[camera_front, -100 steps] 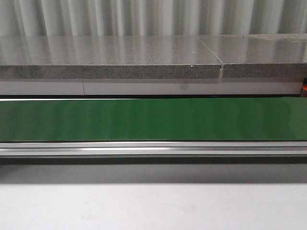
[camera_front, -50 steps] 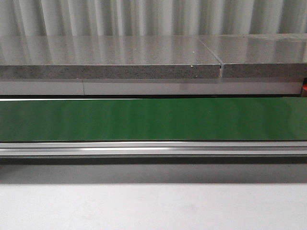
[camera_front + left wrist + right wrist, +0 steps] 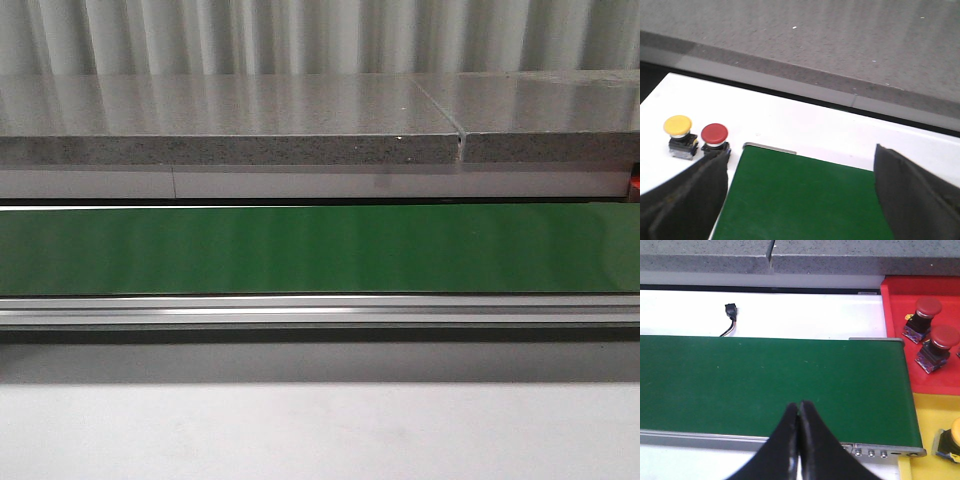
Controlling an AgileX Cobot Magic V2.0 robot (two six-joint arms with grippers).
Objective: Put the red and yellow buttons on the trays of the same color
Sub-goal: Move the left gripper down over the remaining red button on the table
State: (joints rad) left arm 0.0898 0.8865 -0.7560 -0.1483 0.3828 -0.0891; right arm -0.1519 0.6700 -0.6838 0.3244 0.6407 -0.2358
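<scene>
Green belt (image 3: pixel 775 375), red tray (image 3: pixel 900 315) with red buttons (image 3: pixel 928 307), yellow tray (image 3: pixel 925 415)

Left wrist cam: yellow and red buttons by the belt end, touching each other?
Apart. The left wrist view shows a strip of white surface between the yellow button and the red button, both caps and bases; they stand side by side.

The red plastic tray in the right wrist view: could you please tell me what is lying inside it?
Two red mushroom-head push buttons lie tilted inside the red plastic tray, one beside the other. The tray runs past the picture's edge, so anything further along cannot be seen.
</scene>
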